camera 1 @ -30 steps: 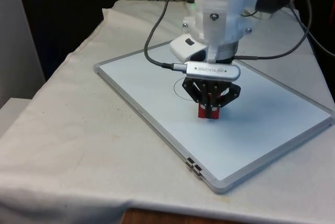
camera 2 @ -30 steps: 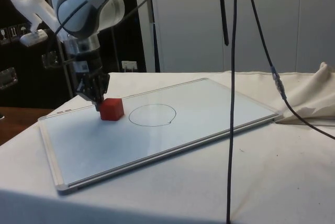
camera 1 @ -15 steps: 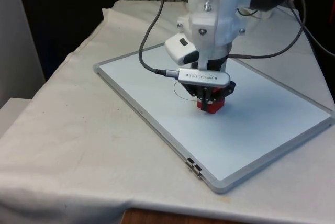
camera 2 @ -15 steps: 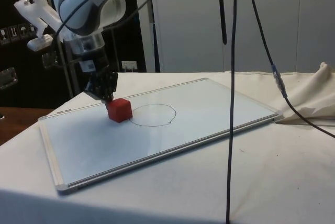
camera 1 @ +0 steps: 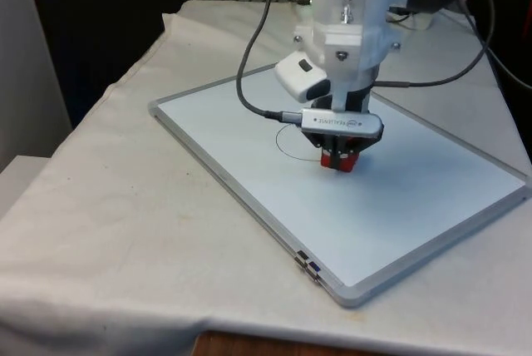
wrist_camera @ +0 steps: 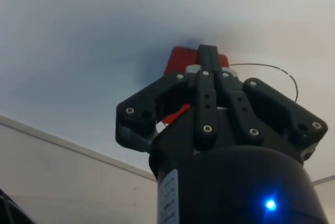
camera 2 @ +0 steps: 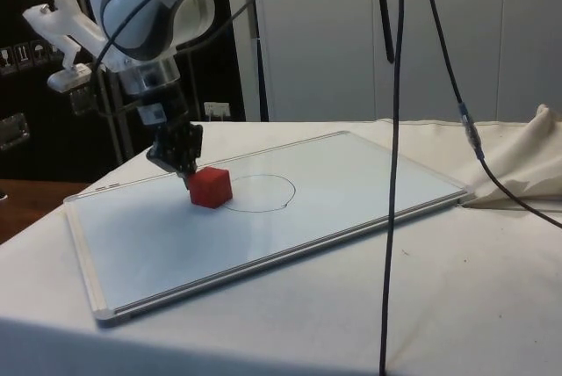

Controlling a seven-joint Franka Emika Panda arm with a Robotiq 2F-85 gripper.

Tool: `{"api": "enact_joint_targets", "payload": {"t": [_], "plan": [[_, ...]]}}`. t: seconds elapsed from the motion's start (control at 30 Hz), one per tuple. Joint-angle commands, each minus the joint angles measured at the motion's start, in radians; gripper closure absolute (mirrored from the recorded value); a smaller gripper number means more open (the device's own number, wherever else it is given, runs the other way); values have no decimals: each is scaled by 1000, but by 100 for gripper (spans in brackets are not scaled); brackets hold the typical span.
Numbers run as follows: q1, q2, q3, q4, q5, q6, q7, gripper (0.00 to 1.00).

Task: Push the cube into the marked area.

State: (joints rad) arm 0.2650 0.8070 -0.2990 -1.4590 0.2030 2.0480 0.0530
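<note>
Where the whiteboard (camera 2: 351, 174) lies flat on the white cloth (camera 2: 492, 306), you see, at the side view's left, the gripper (camera 2: 186, 168) tilted down with its tips a little above the board surface. Its two fingers are pressed together, nothing between them; the wrist view shows the gripper (wrist_camera: 208, 56) as one closed black blade. Just to the right of the tips in the side view sits the red cube (camera 2: 211, 187), touching them on its far-left face. Next to the right you find the drawn circle (camera 2: 263, 192); the cube rests on the circle's left edge, its far side over the line, most of the ring's inside bare. In the wrist view, the cube (wrist_camera: 180, 59) shows directly behind the fingertip, the pen line curving off beside it. In the front view, you see the gripper (camera 1: 339, 159) over the cube (camera 1: 345, 162), with the circle (camera 1: 291, 141) extending toward that view's left. Dark cables (camera 2: 391, 130) hang in the side view's foreground, right of the circle.
</note>
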Motion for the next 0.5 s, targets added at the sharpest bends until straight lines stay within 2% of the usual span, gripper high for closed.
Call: {"api": "enact_joint_targets", "payload": {"t": [0.0, 0.1, 0.13, 0.17, 0.37, 0.4, 0.47], "plan": [[3, -8, 2, -13, -2, 12, -8, 100], [8, -9, 6, -14, -7, 10, -21, 100], [4, -1, 6, -4, -7, 0, -18, 100], [9, -7, 8, -13, -10, 9, -24, 100], [14, -8, 18, -20, -26, 11, -45, 100], [10, -1, 18, -7, -22, 0, -40, 100], [17, -13, 19, -27, -34, 10, -47, 100]]}}
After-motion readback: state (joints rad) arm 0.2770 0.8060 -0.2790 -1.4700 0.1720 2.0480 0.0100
